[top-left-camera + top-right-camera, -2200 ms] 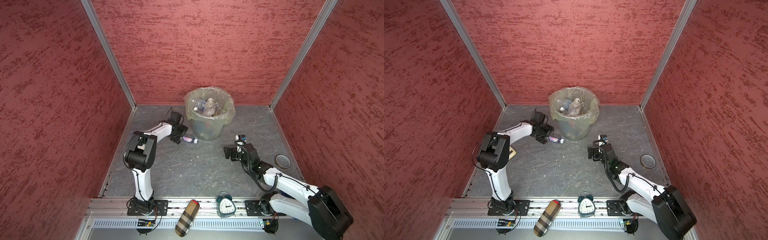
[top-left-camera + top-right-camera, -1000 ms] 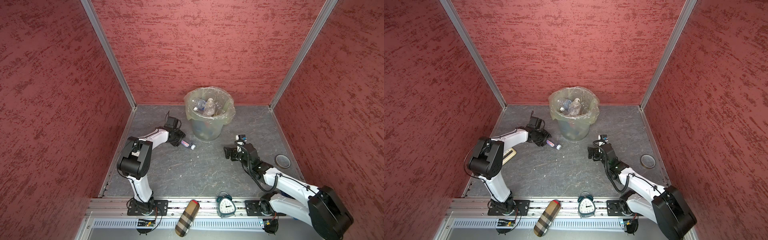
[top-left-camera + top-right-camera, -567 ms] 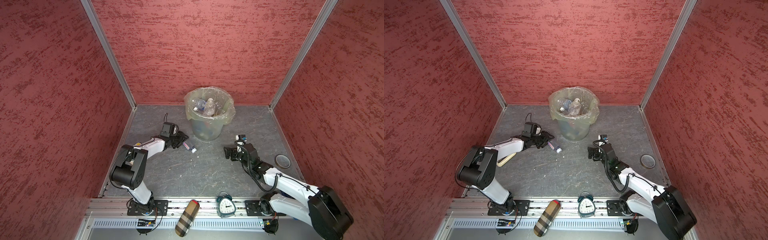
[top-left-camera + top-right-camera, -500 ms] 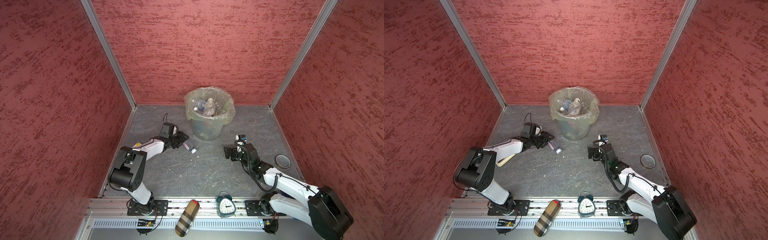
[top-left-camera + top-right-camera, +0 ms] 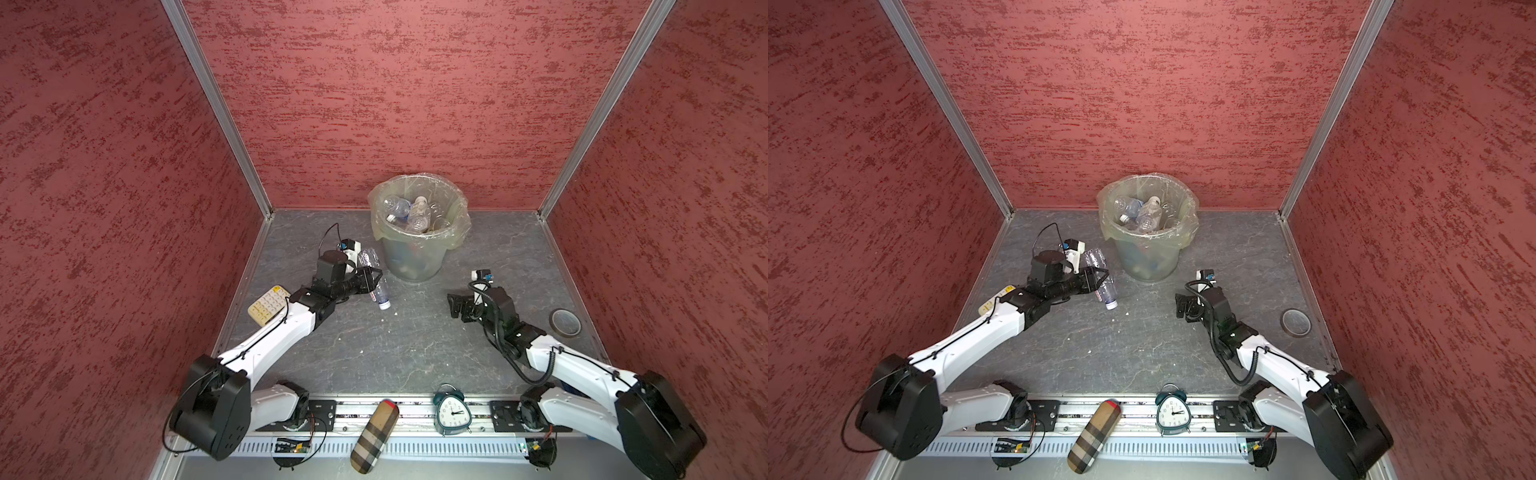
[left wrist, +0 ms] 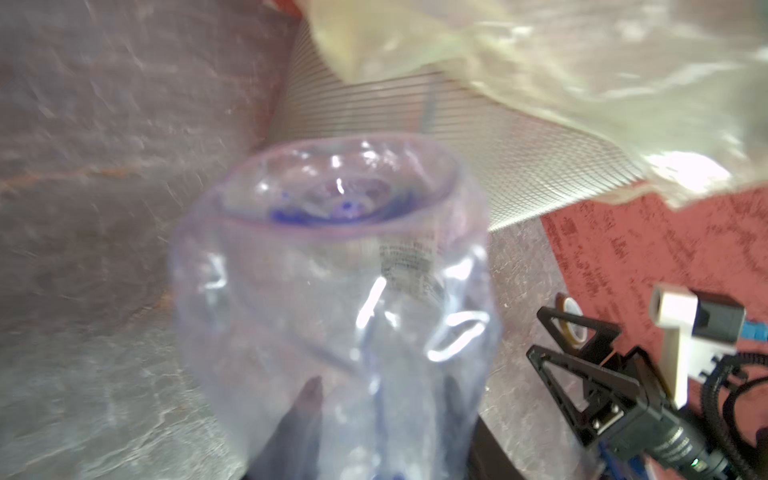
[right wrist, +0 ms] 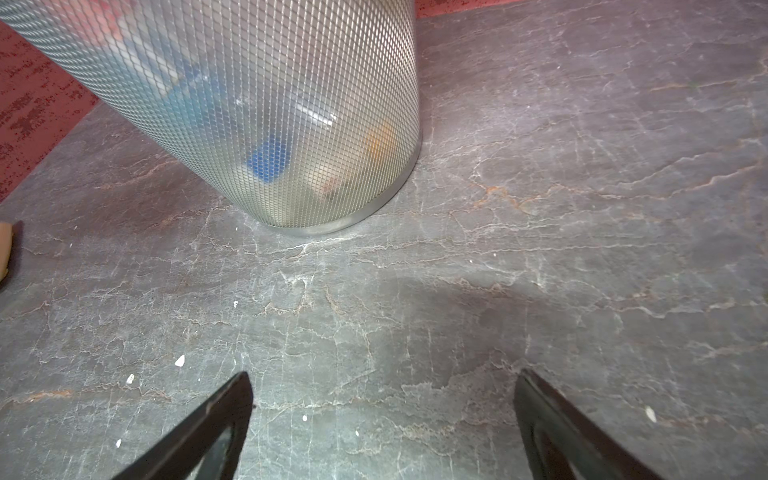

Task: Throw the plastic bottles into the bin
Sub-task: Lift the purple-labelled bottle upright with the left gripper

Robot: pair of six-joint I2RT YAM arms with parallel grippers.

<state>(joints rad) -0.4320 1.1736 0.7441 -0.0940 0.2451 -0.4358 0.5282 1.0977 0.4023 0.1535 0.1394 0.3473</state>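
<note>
One clear plastic bottle (image 5: 381,297), pink label print unreadable, clenched in left gripper (image 5: 371,279) just beside the bin (image 5: 409,257), at least three bottles (image 5: 417,216) inside bin, right gripper (image 7: 384,376) spread wide, empty.

The bin (image 5: 409,266) shows grey mesh under a translucent yellowish liner (image 5: 460,226); the bottles (image 5: 417,214) inside it are clear with white caps. Just left of the bin, a clear bottle (image 5: 377,294) has a pink-red label and white cap; further left, a cream calculator (image 5: 268,304). Well in front of the bin: a beige-black-white plaid case (image 5: 374,436) and a teal, white-faced clock (image 5: 451,411).
</note>
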